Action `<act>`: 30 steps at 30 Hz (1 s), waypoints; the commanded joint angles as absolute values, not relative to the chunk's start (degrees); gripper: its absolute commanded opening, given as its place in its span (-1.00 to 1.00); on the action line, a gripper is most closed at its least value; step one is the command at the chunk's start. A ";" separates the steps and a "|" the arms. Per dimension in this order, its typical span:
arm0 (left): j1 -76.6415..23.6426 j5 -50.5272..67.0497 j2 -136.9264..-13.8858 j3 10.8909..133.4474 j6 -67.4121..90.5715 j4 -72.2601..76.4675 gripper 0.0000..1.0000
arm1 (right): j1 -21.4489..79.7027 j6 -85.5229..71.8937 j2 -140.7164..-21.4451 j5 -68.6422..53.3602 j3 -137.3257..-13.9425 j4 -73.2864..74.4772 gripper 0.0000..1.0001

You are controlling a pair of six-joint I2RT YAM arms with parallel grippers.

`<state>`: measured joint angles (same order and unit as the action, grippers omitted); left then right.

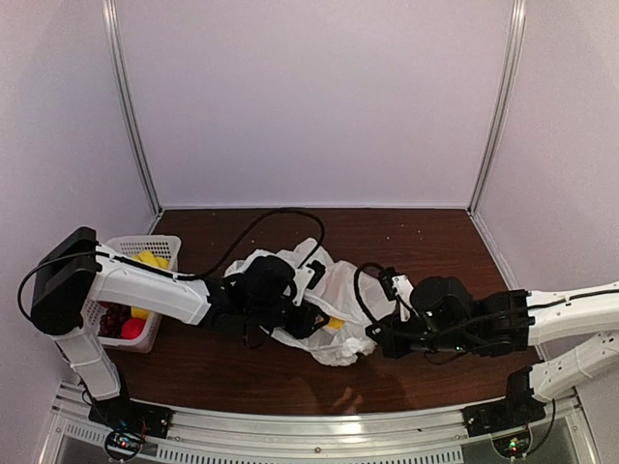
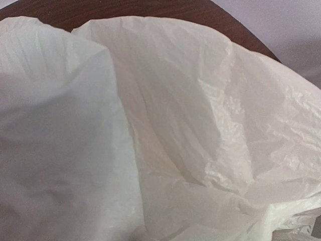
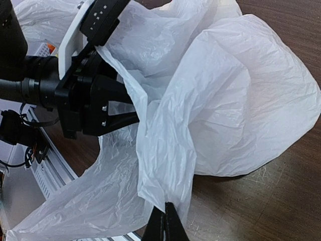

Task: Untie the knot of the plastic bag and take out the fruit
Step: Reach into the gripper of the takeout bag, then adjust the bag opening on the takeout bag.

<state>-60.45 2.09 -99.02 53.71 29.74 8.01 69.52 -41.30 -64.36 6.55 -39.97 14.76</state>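
I count one plastic bag (image 1: pixel 343 285), and it lies in the middle of the one table (image 1: pixel 426 232). At the six o'clock edge of the bag one yellow fruit (image 1: pixel 334 324) shows; if more are inside, I cannot tell. At nine o'clock of the table stands one white basket (image 1: pixel 164 242). In it I see two yellow patches (image 1: pixel 147 259), one red piece (image 1: pixel 132 330) and one dark bunch (image 1: pixel 113 317); the exact number of pieces there is not clear to me. There are two robot arms, the left arm (image 1: pixel 145 283) at eight o'clock and the right arm (image 1: pixel 566 311) at four o'clock. One long black cable (image 1: pixel 280 214) loops at twelve o'clock of the bag.
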 commanded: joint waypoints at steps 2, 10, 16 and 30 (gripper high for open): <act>-60.89 2.81 -99.32 52.48 29.96 12.16 -0.14 | 67.03 -49.63 -61.38 9.52 -37.56 10.64 -1.00; -62.79 0.89 -95.00 48.21 28.97 16.59 0.30 | 62.64 -52.57 -60.59 8.14 -38.08 11.31 -1.00; -64.42 -1.11 -87.83 45.74 25.65 17.99 0.43 | 60.85 -52.36 -61.61 7.46 -39.38 11.36 -1.00; -64.66 -1.82 -80.56 42.89 27.37 15.31 0.45 | 60.50 -30.65 -58.86 6.96 -52.61 26.71 0.46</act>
<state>-64.51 -1.30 -82.70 45.08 26.20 13.58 60.71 -40.18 -61.45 5.78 -46.28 18.83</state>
